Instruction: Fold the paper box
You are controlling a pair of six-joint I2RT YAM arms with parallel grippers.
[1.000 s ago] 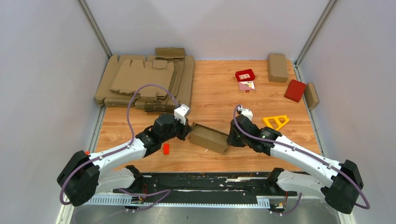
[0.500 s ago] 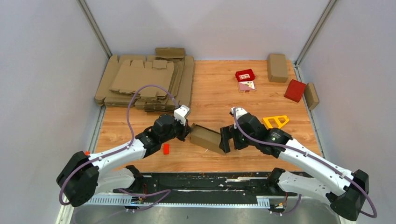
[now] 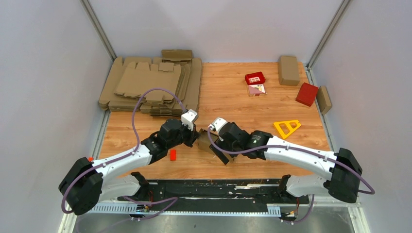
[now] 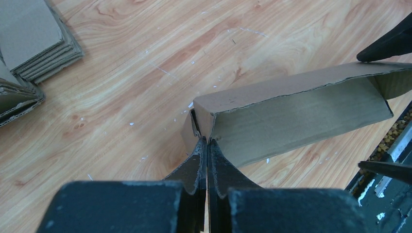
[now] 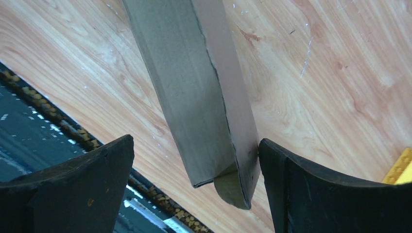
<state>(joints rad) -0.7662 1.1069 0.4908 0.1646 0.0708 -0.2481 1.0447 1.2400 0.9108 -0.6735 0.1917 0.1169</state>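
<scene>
Paper box (image 4: 291, 114): plain brown oblong carton, one long side standing open, nothing showing inside it, lying on the wooden table (image 3: 228, 92). Left gripper (image 4: 207, 145) is pinching the box's near corner wall. Right gripper (image 5: 194, 187) is straddling the box's other end, fingers (image 5: 82, 179) spread wide, right finger touching it.

- It looked like a robot test room, not a home.
- Plain grey walls (image 3: 43, 73) stood close on three sides of one wood table (image 3: 228, 102).
- Two robot arms (image 3: 121, 158) were bolted to the table's near edge.
- A pile of flat cardboard (image 3: 145, 82) sat in the far left corner.
</scene>
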